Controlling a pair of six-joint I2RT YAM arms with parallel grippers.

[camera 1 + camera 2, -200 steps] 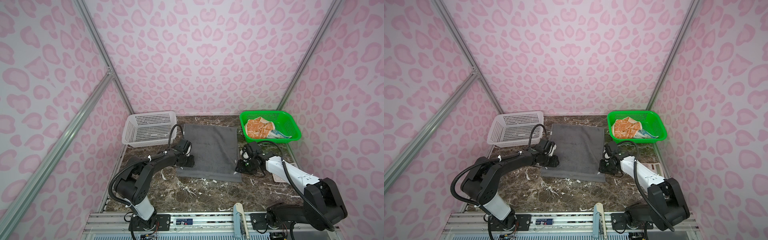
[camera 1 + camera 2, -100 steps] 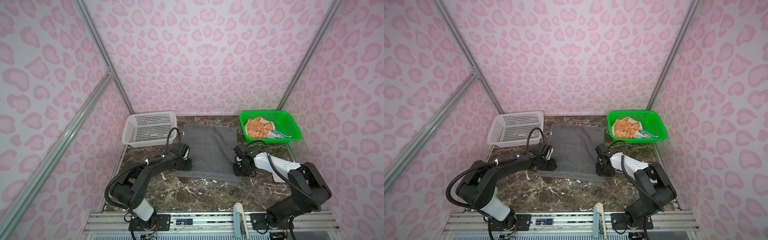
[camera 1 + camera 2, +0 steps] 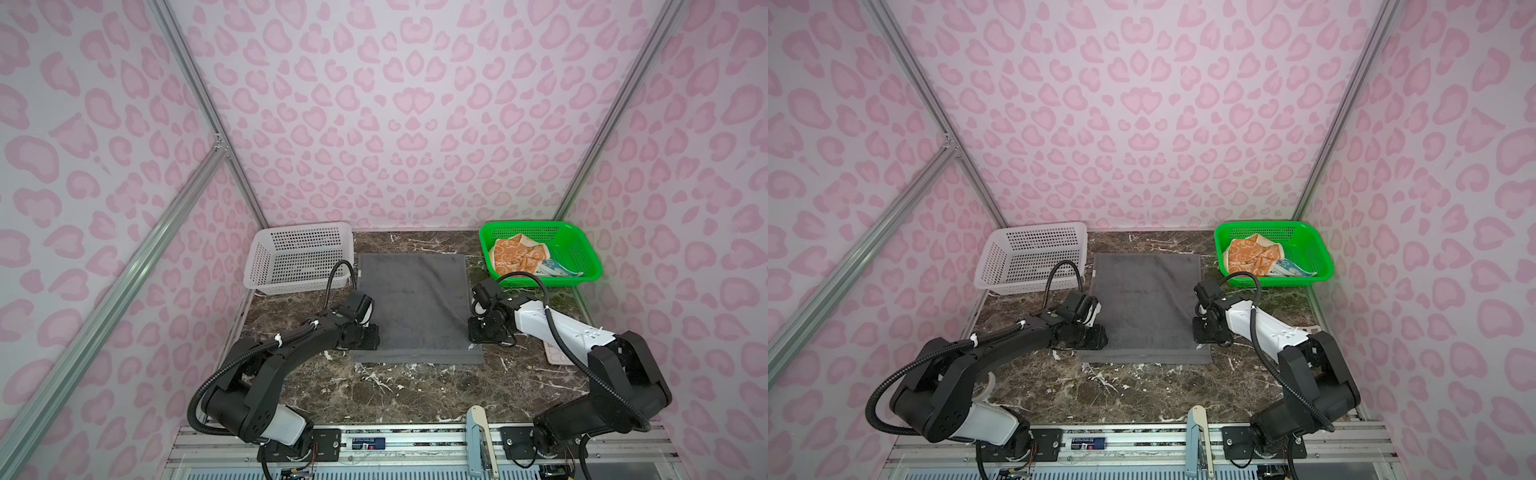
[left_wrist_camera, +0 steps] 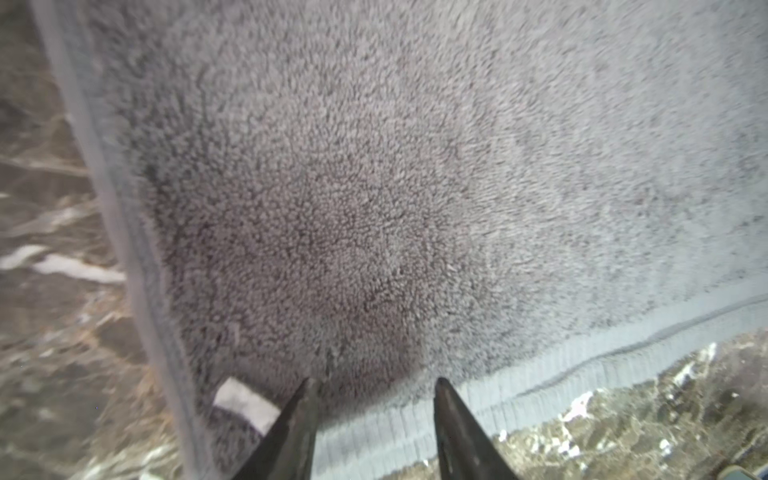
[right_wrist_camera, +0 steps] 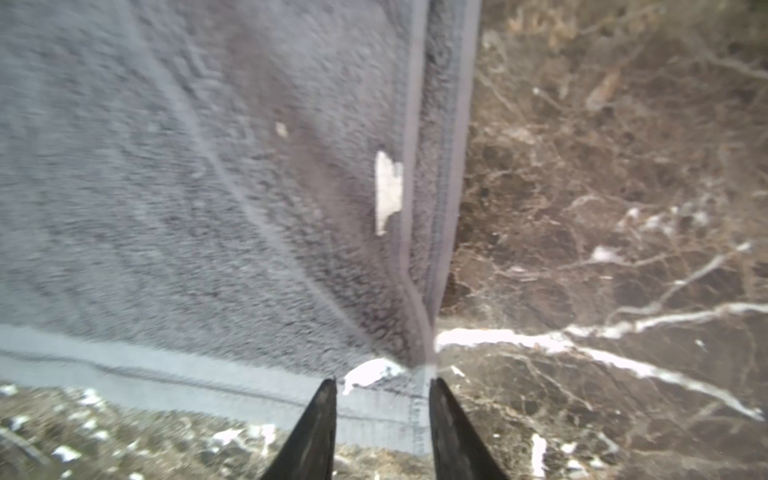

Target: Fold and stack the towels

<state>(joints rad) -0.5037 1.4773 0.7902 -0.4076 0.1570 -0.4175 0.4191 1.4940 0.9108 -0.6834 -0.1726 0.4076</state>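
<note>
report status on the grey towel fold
Left gripper and right gripper open, low at near corners of the dark grey towel. Towel lies flat. Orange towel and blue towel in green basket. Nothing in the way.

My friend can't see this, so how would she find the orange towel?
Find the bright green basket at the far right corner of the marble table. The orange towel lies crumpled inside, at the basket's left end. Cream prints on orange set it apart from the blue towel beside it and the plain grey towel spread flat.
</note>
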